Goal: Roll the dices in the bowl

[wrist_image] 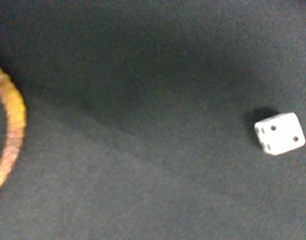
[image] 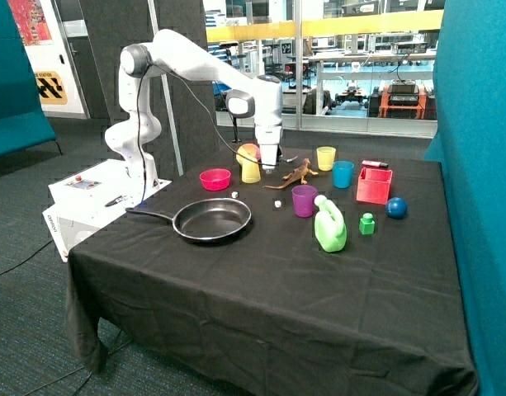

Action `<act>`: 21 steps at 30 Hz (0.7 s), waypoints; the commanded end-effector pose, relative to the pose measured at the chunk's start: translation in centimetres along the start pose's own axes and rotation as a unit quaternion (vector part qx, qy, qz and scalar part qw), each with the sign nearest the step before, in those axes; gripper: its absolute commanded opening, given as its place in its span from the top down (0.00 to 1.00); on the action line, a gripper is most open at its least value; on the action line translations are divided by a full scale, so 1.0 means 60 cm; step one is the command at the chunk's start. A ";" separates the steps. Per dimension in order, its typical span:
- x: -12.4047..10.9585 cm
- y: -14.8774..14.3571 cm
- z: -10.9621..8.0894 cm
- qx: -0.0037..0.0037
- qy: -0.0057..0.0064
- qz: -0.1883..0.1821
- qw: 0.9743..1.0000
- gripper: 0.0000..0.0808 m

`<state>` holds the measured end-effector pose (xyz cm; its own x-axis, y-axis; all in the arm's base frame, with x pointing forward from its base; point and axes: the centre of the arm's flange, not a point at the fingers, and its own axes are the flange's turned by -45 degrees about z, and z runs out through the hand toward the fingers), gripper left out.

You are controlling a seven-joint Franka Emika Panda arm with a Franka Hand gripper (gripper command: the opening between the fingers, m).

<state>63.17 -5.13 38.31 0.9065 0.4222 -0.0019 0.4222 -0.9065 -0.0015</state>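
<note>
The magenta-pink bowl (image: 215, 179) stands on the black cloth behind the frying pan and looks empty. Two tiny white dices lie on the cloth: one (image: 234, 195) just in front of the bowl, the other (image: 277, 203) beside the purple cup. The wrist view shows one white die (wrist_image: 279, 133) with dark pips lying on the cloth. My gripper (image: 269, 167) hangs low over the table between the yellow cup and the toy dinosaur, behind both dices and beside the bowl. It holds nothing that I can see.
A black frying pan (image: 213, 219) sits at the front. Around it stand a purple cup (image: 304, 200), yellow cup (image: 250, 171), toy dinosaur (image: 298, 174), blue cup (image: 342, 174), red box (image: 374, 185), green bottle (image: 329, 227), green block (image: 366, 223) and blue ball (image: 396, 207). A curved orange-yellow edge (wrist_image: 8, 130) shows in the wrist view.
</note>
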 end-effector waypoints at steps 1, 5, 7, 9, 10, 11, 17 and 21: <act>0.014 0.024 0.030 -0.001 0.001 -0.013 1.000 0.38; 0.014 0.020 0.043 -0.001 0.001 -0.019 1.000 0.35; 0.015 0.015 0.047 -0.001 0.001 -0.022 1.000 0.31; 0.015 0.009 0.052 -0.001 0.001 -0.025 1.000 0.27; 0.015 0.005 0.053 -0.001 0.001 -0.025 1.000 0.26; 0.016 0.002 0.054 -0.001 0.001 -0.026 1.000 0.24; 0.018 -0.012 0.063 -0.001 0.001 -0.028 1.000 0.27; 0.023 -0.007 0.069 -0.001 0.001 -0.021 1.000 0.35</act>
<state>64.26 -4.68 35.29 0.8861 0.4634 -0.0064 0.4634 -0.8861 -0.0086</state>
